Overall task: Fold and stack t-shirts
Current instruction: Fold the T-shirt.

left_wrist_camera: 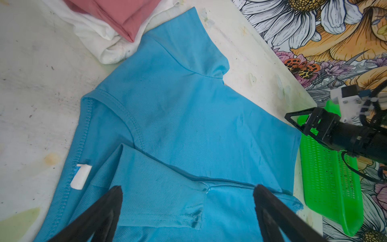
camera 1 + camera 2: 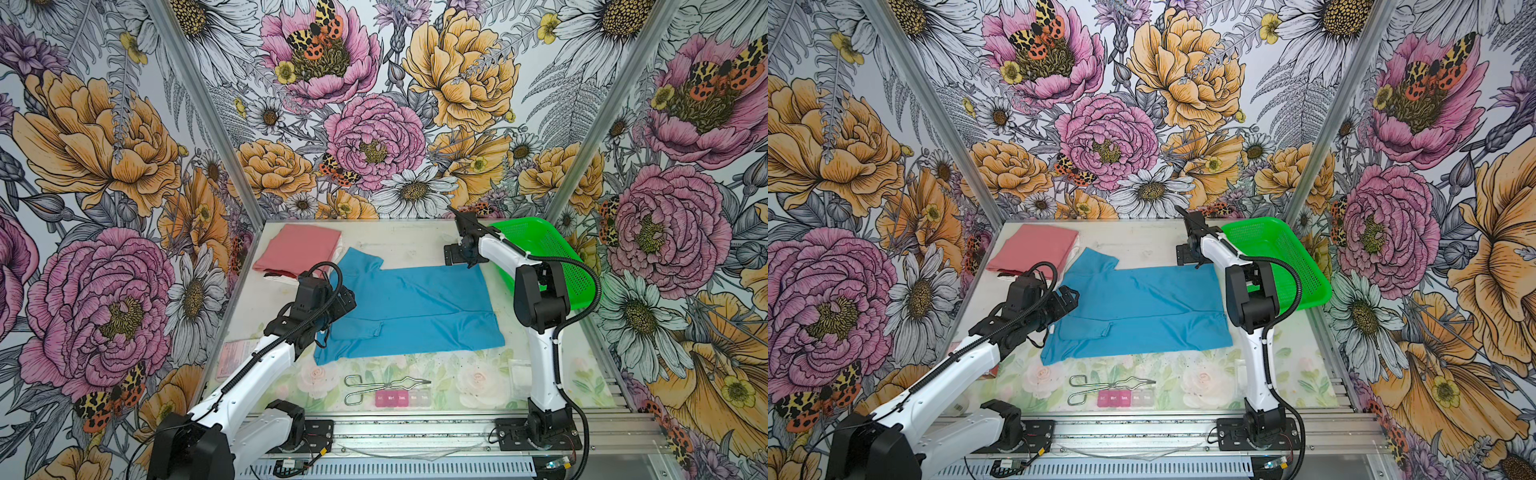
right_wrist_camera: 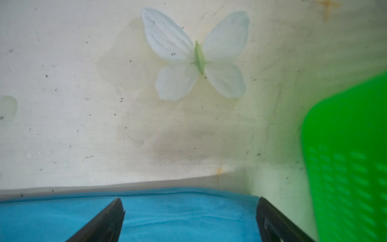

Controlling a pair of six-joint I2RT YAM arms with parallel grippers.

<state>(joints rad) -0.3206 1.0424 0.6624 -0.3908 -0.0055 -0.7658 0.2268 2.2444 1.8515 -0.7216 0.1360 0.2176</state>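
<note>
Sky-blue t-shirt (image 2: 415, 307) (image 2: 1142, 307) lies spread flat on the pale surface (image 2: 415, 241), its hem end just beside the green basket (image 2: 552, 249) and its collar end pointing away from the basket. One long side is folded in, so that sleeve lies on top of the body; the other sleeve sticks out on the side away from you. Your right claw (image 3: 188, 200) sits low over the hem corner nearest the basket, jaws spread wide with one on either side of the cloth edge and nothing gripped. Your left claw (image 1: 187, 188) hangs over the folded-in sleeve at the end of the shirt far from the basket, jaws also wide apart and grasping nothing; the tips are well above the fabric. A white label (image 1: 80, 177) shows inside the collar. Well apart from the basket, beyond the blue shirt, a folded salmon-pink t-shirt (image 2: 297, 249) rests on a folded white t-shirt (image 1: 98, 35), with the blue sleeve just beside them. Metal tongs (image 2: 374, 386) and a pink pill box (image 2: 401, 398) lie near your edge of the surface, well apart from the basket.
</note>
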